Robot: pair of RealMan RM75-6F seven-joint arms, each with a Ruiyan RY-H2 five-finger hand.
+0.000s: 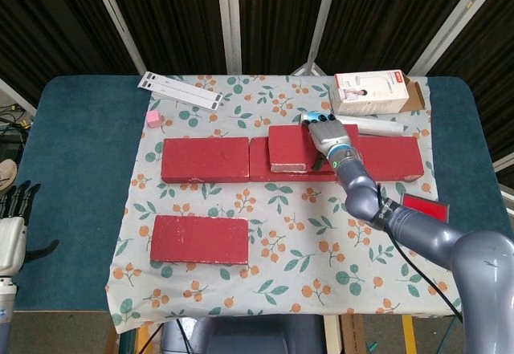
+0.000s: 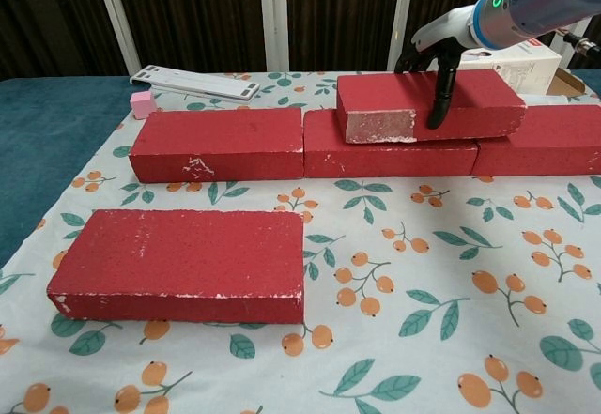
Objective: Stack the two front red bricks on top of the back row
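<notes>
A red brick [image 1: 287,147] [image 2: 470,100] lies on top of the back row, over the middle brick [image 2: 390,157] and part of the right brick [image 1: 395,158] [image 2: 543,145]. My right hand [image 1: 330,139] [image 2: 438,53] grips it, fingers over its far side and thumb down its front face. The left back brick [image 1: 205,160] [image 2: 218,144] has nothing on it. Another red brick [image 1: 199,239] [image 2: 183,264] lies flat at the front left of the floral cloth. My left hand [image 1: 10,233] hangs open off the table's left edge, holding nothing.
Behind the row are a white box [image 1: 369,91] [image 2: 522,57] and a blue-and-white tube [image 1: 379,128]. A white strip [image 1: 178,89] [image 2: 192,81] and a pink cube [image 1: 154,119] [image 2: 143,104] sit at the back left. A red card [image 1: 423,210] lies on the cloth's right edge.
</notes>
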